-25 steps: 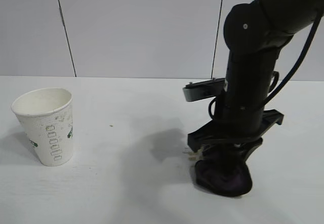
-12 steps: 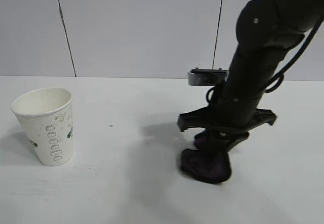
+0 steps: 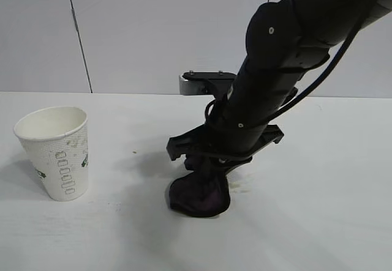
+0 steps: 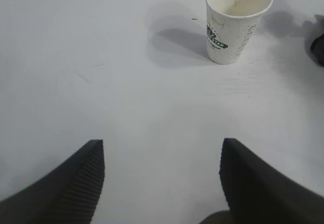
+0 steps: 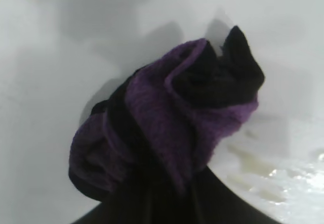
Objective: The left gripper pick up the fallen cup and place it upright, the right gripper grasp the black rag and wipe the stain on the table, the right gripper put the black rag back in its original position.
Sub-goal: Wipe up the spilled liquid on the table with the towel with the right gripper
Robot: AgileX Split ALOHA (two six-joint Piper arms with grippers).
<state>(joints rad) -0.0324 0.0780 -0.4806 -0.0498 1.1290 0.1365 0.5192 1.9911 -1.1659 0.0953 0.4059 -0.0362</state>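
Item 1: the cup [image 3: 55, 152], white paper with green logo and a column of small rectangles, stood upright and mouth-up at the far left of the table [image 3: 343, 222]. In the left wrist view the cup [image 4: 237, 21] sat well ahead of the left gripper [image 4: 162, 176], off toward 1 side, untouched.

Item 2: the left gripper, 2 ridged wedge-shaped fingers [image 4: 76, 183], spread wide apart with bare table between them, holding nothing. It pointed down at a slant over the table, clear of the surface.

Item 3: the black rag [image 3: 199, 196], bunched, black with dark purple folds, lay right of the cup and well apart from it, pressed onto the table directly beneath the right gripper [image 3: 205, 173]. In the right wrist view the black rag [image 5: 167, 118] spilled out beyond the fingertips in a crumpled mound.

Item 4: the right gripper, on a thick black arm leaning in from the upper right, pointed steeply down; its 2 fingers were clamped together on the upper part of the rag.

Item 5: the stain [image 5: 253, 161], pale olive-yellow wet smears and drops, lay on the table just beside the rag; faint traces [image 3: 240, 188] showed just right of the rag.
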